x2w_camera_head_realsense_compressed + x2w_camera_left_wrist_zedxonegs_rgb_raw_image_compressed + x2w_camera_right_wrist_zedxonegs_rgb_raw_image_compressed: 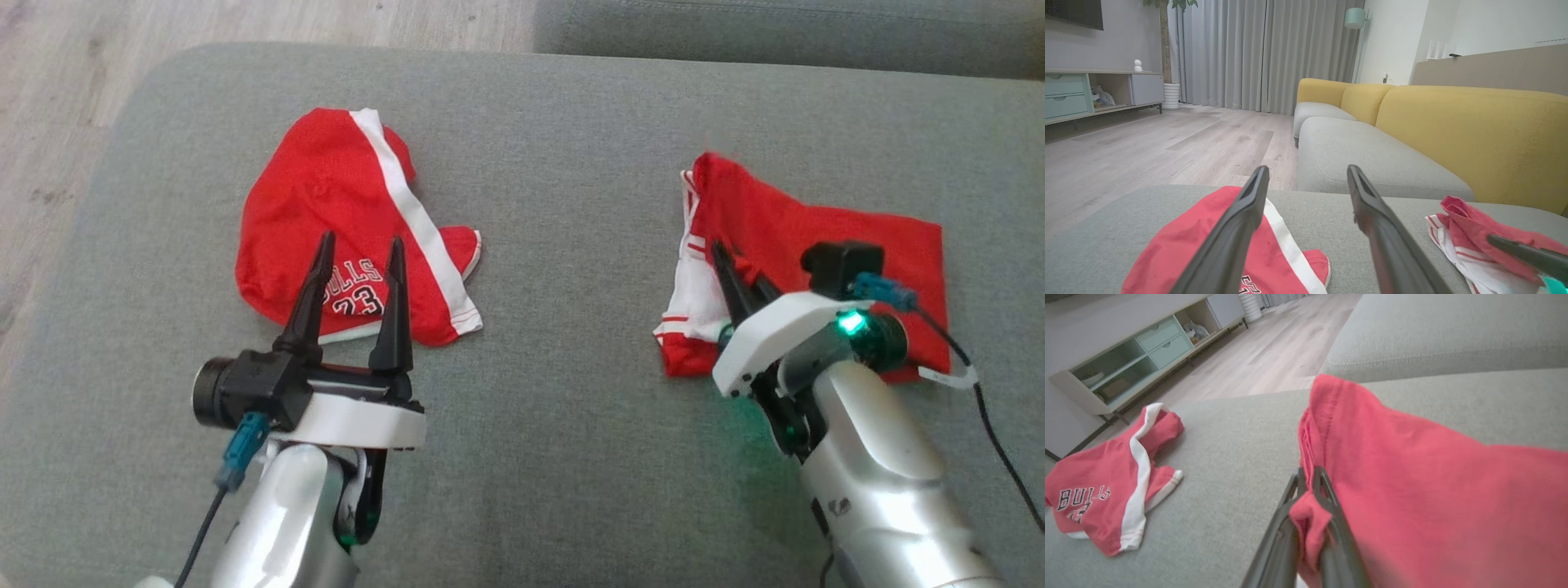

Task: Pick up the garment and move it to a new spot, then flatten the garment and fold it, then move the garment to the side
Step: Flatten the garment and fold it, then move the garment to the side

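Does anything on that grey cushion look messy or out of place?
The left garment lies crumpled, its white stripe bent. The right garment is bunched along one edge, where the shut right jaws pinch a fold. Nothing looks torn.

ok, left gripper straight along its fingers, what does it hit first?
Likely the grey sofa seat ahead: the open left gripper points nearly level, over the red Bulls garment. Its height above the garment is unclear.

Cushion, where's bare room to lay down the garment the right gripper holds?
Widest bare patch on the cushion: the strip between the Bulls garment and the held garment. Another runs along the far edge, behind both. Crowded where the left gripper hovers over the Bulls garment.
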{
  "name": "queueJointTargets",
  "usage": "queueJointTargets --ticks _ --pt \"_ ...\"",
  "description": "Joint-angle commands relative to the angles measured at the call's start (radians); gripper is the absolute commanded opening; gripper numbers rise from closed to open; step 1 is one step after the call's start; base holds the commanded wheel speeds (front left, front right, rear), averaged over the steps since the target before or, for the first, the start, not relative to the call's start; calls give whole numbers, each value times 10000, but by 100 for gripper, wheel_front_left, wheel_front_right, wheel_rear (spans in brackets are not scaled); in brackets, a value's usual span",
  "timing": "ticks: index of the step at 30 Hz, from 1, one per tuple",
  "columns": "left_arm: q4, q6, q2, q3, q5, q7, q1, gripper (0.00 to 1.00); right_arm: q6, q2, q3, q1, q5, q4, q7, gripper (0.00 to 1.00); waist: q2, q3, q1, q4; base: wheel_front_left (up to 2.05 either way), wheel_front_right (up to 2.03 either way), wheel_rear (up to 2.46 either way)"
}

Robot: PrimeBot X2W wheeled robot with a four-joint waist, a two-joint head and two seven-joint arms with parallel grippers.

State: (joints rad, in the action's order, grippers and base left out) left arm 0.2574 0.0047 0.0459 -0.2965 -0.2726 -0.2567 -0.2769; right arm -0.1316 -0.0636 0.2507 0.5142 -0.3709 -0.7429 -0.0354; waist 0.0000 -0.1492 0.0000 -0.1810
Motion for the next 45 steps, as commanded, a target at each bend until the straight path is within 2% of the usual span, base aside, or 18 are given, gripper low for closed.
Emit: queueJointTargets --ticks 1,2,3,9,12,13,18,23,26,36,45 --pt "-294 83 43 298 0 -51 -296 100 9 132 211 139 -58 172 -133 0 0 -4 0 41 0 0 0" --pt "-277 77 43 298 5 -51 -286 100 9 132 269 167 -3 70 -198 46 0 -13 0 73 0 0 0" --pt "-265 72 43 295 11 -51 -284 100 9 132 331 182 -56 -7 -245 100 0 -20 0 104 0 0 0" --pt "-226 63 43 365 69 -51 -335 100 9 133 1264 325 -771 327 -715 100 0 -40 0 393 0 0 0" --pt "-222 41 43 368 97 -51 -380 100 9 133 1154 486 -737 572 -1207 100 0 7 0 550 0 0 0" --pt "-220 39 43 373 100 -51 -384 100 9 133 1057 520 -676 654 -1363 100 0 37 0 610 0 0 0" --pt "-284 25 43 382 145 -51 -338 100 9 51 -828 283 1173 1343 -2044 100 0 222 0 978 0 0 0" --pt "-278 23 43 310 157 -51 -166 100 9 -277 -2280 -638 2165 2355 -2160 100 0 332 0 1257 0 0 0" --pt "-287 49 43 290 117 -51 -50 100 9 -266 -2850 -1322 2396 2920 -2187 100 0 346 0 1356 0 0 0" --pt "-246 77 43 418 95 -51 364 100 9 88 -3407 -3147 2299 4196 -2226 100 0 315 0 1545 0 0 0" --pt "-277 9 43 387 143 -51 267 100 9 130 -3374 -3044 2155 4518 -1936 100 0 42 0 1532 0 0 0"
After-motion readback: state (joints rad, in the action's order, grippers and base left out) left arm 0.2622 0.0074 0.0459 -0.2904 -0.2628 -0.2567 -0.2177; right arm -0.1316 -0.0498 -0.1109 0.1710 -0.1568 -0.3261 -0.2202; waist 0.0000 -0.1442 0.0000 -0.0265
